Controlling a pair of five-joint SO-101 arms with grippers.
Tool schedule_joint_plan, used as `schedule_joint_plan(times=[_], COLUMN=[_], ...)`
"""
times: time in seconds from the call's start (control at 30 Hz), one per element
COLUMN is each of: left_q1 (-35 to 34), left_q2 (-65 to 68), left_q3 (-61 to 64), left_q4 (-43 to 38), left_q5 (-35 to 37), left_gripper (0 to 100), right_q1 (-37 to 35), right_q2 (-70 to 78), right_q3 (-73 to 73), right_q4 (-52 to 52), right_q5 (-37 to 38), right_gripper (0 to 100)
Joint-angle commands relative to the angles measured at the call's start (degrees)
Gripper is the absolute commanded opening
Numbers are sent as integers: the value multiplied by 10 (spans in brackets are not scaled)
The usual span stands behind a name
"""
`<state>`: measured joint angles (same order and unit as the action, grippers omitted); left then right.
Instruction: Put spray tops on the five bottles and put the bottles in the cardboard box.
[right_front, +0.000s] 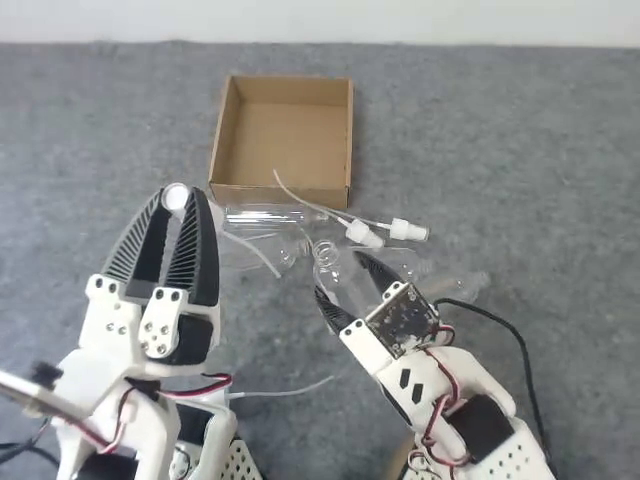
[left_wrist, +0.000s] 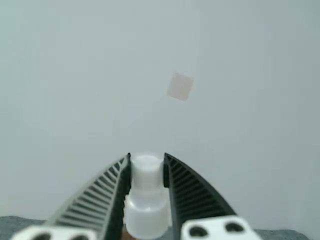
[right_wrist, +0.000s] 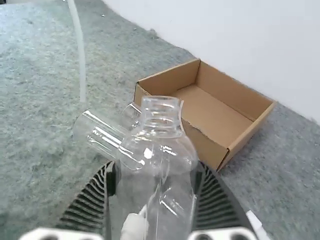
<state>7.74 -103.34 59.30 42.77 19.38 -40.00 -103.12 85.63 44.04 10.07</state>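
Bottle, clear, light and probably slick plastic, stands neck-up just before the box, its body clamped in the right gripper; left gripper pinches a spray top.

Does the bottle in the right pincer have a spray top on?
No, the bottle in the right pincer shows a bare, open neck.

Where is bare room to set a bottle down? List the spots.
Free: inside the box, and the carpet on either side of it. Crowded: just in front of the box, where loose bottles and spray tops lie.
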Motion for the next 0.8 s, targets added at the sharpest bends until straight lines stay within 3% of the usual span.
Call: schedule_joint_plan(times=[0.0, 0.27, 0.77], left_q1=[-9, -73, -34], left_q2=[-11, -11, -11], left_q3=[-15, -23, -19], left_q4=[-39, -59, -57], left_q5=[4, 62, 62], left_gripper=[12, 12, 12], right_q1=[-7, -44, -66], right_q2=[-9, -8, -8], right_q3=[0, 16, 49], right_q4=[-36, -57, -95], right_q5=[10, 11, 34], right_gripper=[9, 9, 7])
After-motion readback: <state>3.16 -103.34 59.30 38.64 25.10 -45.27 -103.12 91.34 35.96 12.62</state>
